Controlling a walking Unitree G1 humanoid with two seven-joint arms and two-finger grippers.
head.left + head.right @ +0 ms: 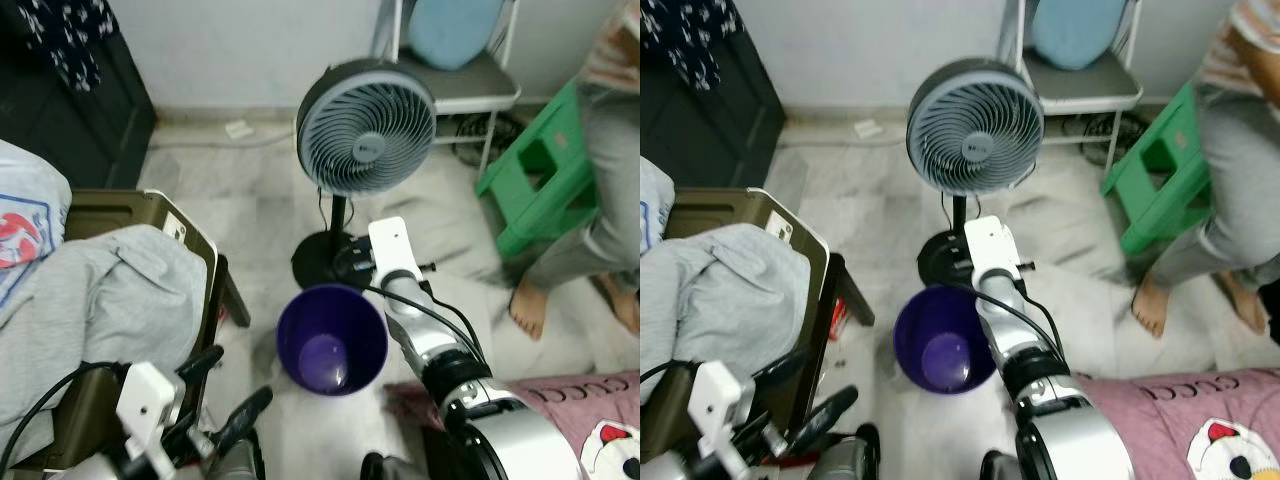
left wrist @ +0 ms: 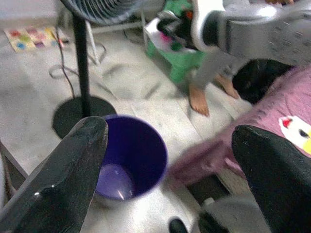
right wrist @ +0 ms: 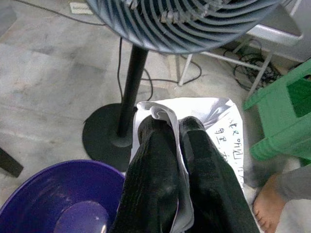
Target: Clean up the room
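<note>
A sheet of white paper (image 3: 218, 114) with handwriting is pinched between the two black fingers of my right gripper (image 3: 174, 127), which is shut on it. The right arm reaches forward, so that gripper (image 1: 352, 265) hangs just past the far rim of the purple bin (image 1: 331, 340), beside the fan's round base (image 3: 104, 131). The bin stands upright on the floor and looks empty inside. My left gripper (image 2: 170, 131) is open, fingers wide apart, low at the near left (image 1: 232, 382) with nothing between them.
A standing fan (image 1: 366, 125) rises right behind the bin. A green stool (image 1: 545, 185) and a barefoot person (image 1: 600, 170) are at the right. Grey clothes (image 1: 100, 290) lie over an olive box at left. Pink fabric (image 1: 560, 395) lies near right; a chair (image 1: 455, 80) stands behind.
</note>
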